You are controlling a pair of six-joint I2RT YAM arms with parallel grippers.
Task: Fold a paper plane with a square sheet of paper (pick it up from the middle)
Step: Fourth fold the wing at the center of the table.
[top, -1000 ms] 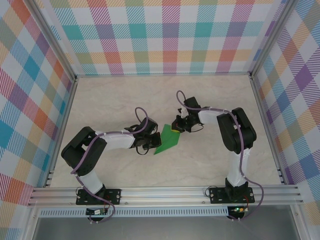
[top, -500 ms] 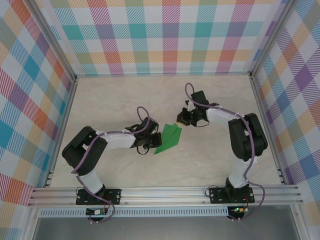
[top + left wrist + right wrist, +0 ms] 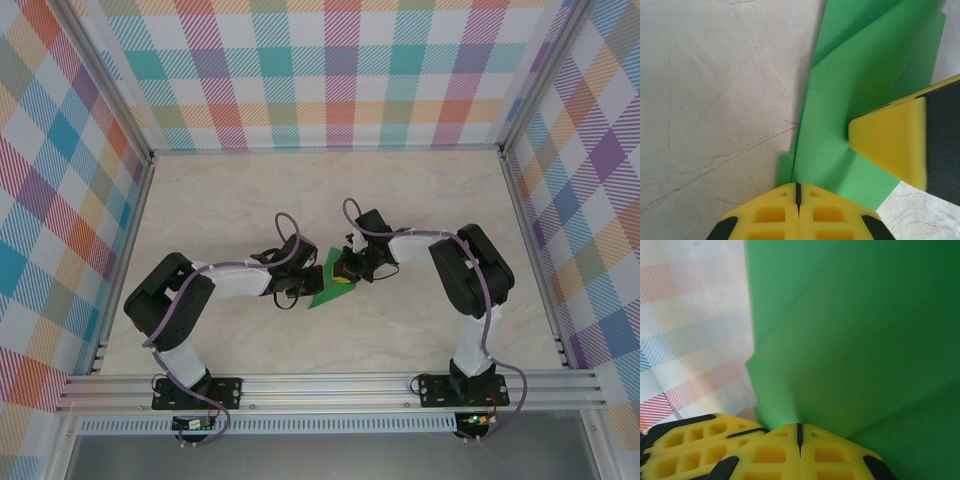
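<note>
The green paper, folded into a narrow pointed shape with overlapping layers, lies on the pale desk near its middle, between the two arms. The left jaws, at the end of the left arm, are clenched tight at the paper's near-left end. In the left wrist view the paper lies flat on the desk and runs right up to the closed tips; I cannot tell whether they pinch it or only press on it. The right jaws, on the right arm, are clenched too, at the paper's far-right part, and one yellow pad of them rests on the paper. In the right wrist view the paper reaches the closed tips, with the checked wall behind at the left.
</note>
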